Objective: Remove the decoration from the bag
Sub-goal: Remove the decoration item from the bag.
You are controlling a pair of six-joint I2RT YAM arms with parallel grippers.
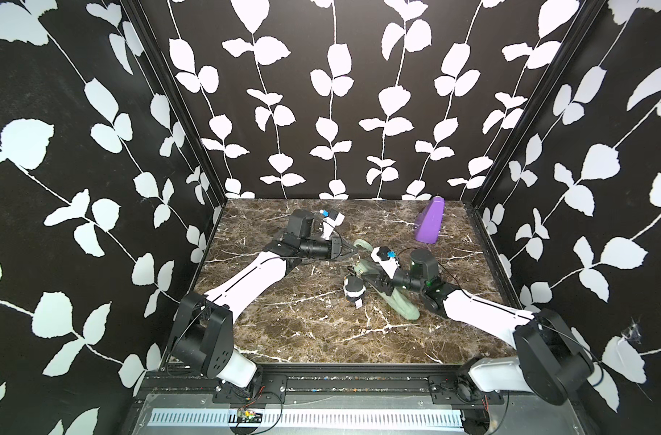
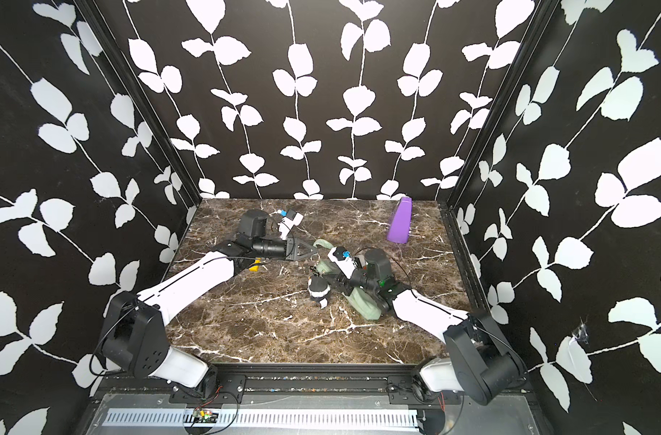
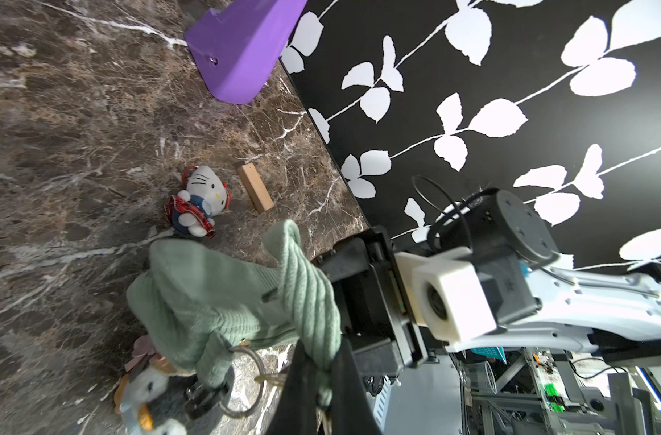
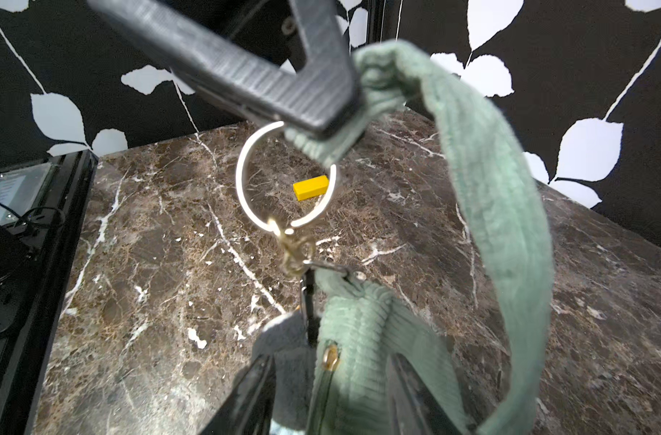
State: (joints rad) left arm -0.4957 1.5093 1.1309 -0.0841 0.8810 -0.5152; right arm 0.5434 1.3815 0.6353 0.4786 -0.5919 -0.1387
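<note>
Marble table: bag right of centre, partly under your right arm. Your left gripper clamped on strap. Your right gripper straddles bag end; gripping or not, can't tell. Charm beside bag.

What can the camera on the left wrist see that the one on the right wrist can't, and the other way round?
Only the left wrist view shows the cat toy, the wooden block and the purple wedge. Only the right wrist view shows the yellow block. Both show the green bag, its strap pinched in the shut left gripper, the metal ring and the marble table.
</note>
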